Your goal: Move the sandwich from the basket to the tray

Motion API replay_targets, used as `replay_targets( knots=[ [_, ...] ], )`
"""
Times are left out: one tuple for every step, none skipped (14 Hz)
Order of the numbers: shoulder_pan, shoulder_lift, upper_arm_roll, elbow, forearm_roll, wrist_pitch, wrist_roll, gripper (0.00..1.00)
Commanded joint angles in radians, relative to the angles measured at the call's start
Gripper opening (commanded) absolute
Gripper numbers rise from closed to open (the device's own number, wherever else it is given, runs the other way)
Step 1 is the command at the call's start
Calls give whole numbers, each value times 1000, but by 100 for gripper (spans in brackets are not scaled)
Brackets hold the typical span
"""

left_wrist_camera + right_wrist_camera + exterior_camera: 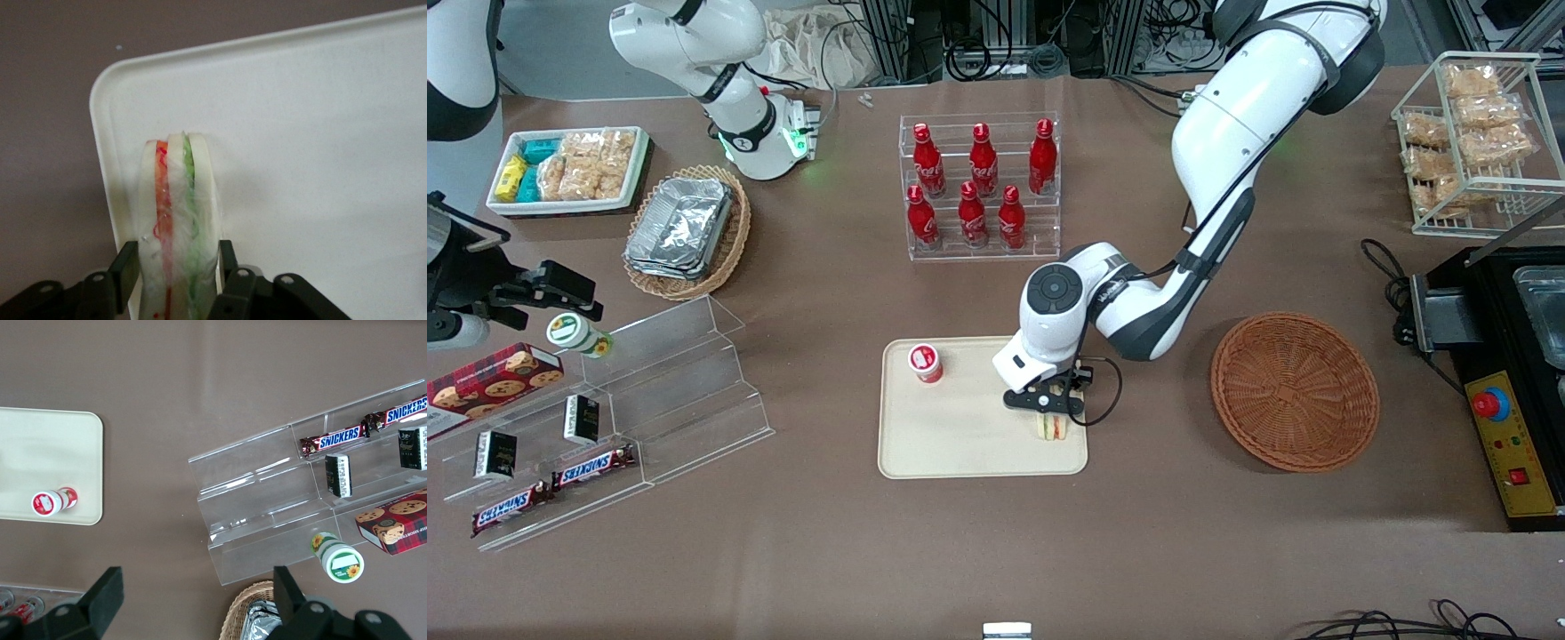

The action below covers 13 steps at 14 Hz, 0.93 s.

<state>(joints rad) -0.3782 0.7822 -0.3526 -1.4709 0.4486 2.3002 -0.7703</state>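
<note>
Over the flat cream-beige rectangular tray (960, 444), the hand (1047, 414) is clamped on the small triangular wrapped sandwich (177, 220), near the tray's corner; the round reddish-brown wicker basket (1294, 391) lies nearby.

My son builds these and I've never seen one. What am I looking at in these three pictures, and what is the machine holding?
These are two white robot arms at a brown table. The wide picture looks down from the front; the other two come from small cameras on each arm's wrist. The working arm's claw is low over the cream tray, near the corner closest to the round wicker basket, which is empty. The claw is closed on a wrapped sandwich; one finger presses each bread side. A small red-and-white cup also stands on the tray. Red bottles, snack packs and candy bars sit around.
</note>
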Motion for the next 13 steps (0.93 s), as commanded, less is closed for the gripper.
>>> replay_targets(
  knots=[
    [22,-144,49,-5,-7,-59,-14,100],
    [62,-199,46,-5,-57,-95,-7,100],
    [97,-260,46,-3,-139,-138,12,100],
    [125,-318,46,-3,-195,-184,41,100],
    [160,-372,46,-5,-233,-243,83,100],
    [211,-417,46,-5,-267,-319,144,100],
    [252,-463,47,-5,-287,-402,229,100],
    [307,-498,46,-5,-307,-472,337,100],
    [344,-530,53,-5,-355,-534,458,100],
    [351,-564,87,-3,-364,-591,588,100],
    [338,-587,157,-3,-369,-625,727,100],
    [335,-603,199,0,-376,-634,815,100],
    [341,-624,225,-5,-380,-654,853,100]
  ],
)
